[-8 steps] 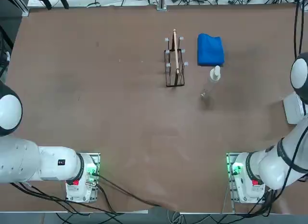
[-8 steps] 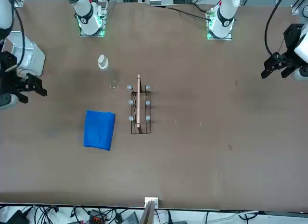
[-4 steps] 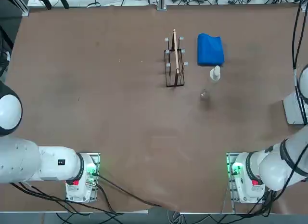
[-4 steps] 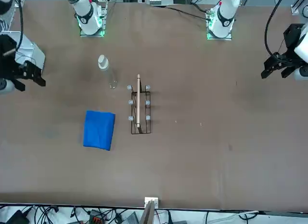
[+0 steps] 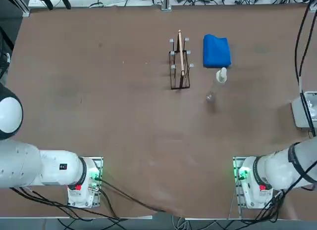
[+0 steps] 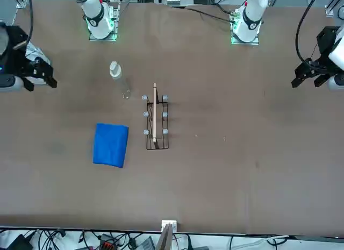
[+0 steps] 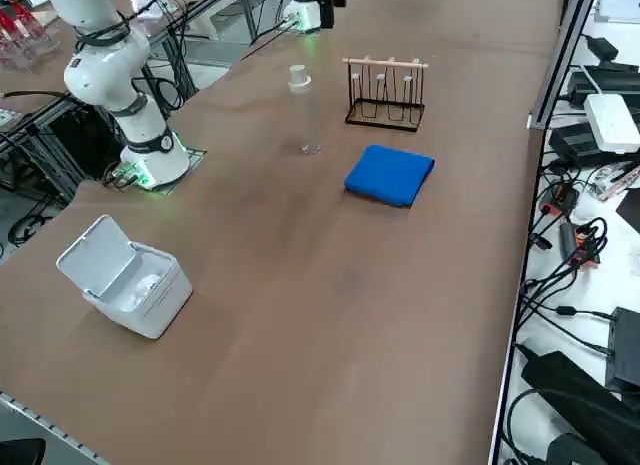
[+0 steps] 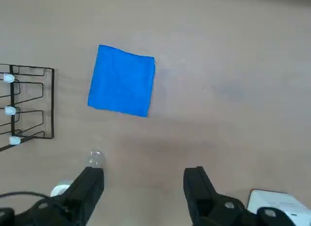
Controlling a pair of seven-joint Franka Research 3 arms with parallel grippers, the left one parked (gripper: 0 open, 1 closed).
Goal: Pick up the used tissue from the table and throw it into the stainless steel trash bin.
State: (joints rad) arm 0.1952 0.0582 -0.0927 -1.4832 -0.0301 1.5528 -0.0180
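On the robot's left-hand side of this group, seen from overhead, a dark wire rack [image 5: 180, 67] stands on the brown counter [image 5: 138, 116], a pale rod running along its top and small white pieces along its sides. Next to the right comes a folded blue cloth [image 5: 216, 52], lying flat near the rack but apart from it. The small clear bottle [image 5: 216, 86] stands upright just beside the cloth's near end, its white cap on top. Farthest right is the trash bin [image 7: 160, 310], a pale grey box well apart from the bottle, its lid [image 7: 95, 255] swung open. The used tissue is in there — a small crumpled white wad [image 7: 148, 283] shows down inside the open box, below the rim. The right gripper [image 8: 144, 172] is over the counter on the bin's side, and from the front view it partly covers the bin. Its two dark fingers are spread wide, with a broad gap between them and only bare brown surface showing through; it holds nothing. The fingertips are high above the counter — they look clear of the cloth, and in the wrist view one finger overlaps part of the bottle.
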